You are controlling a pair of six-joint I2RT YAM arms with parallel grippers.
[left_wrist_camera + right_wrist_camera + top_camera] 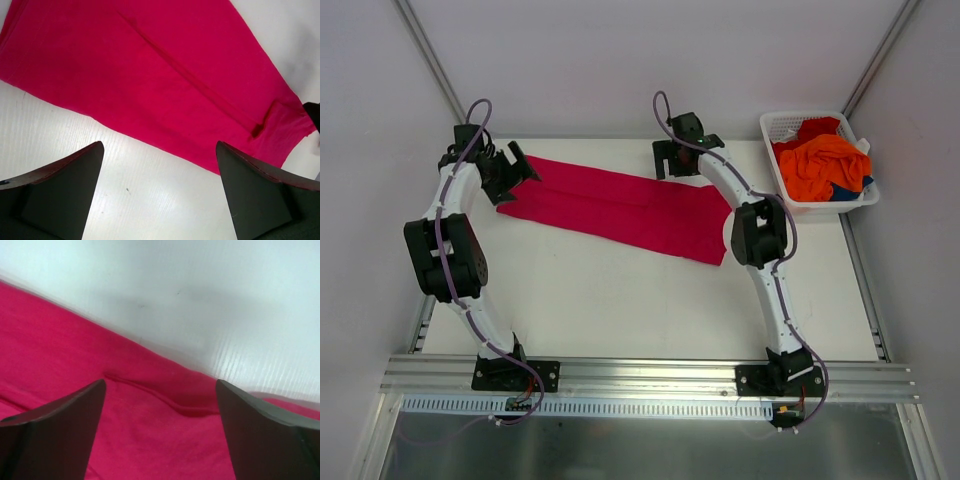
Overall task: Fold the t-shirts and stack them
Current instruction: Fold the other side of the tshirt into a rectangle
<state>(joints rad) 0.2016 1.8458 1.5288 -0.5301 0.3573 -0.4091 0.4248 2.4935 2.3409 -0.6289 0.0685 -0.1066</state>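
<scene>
Upper right, the white slotted basket holds a crumpled orange shirt over red and blue cloth. The magenta shirt lies long and flat mid-desk. Both arms' jaws gape, empty.

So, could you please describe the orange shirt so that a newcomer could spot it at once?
Look to the table's far right corner, where a white basket stands. The orange shirt lies crumpled on top of the heap inside it. It is the brightest piece there, above red and blue cloth, unlike the pink shirt spread flat on the table.
</scene>
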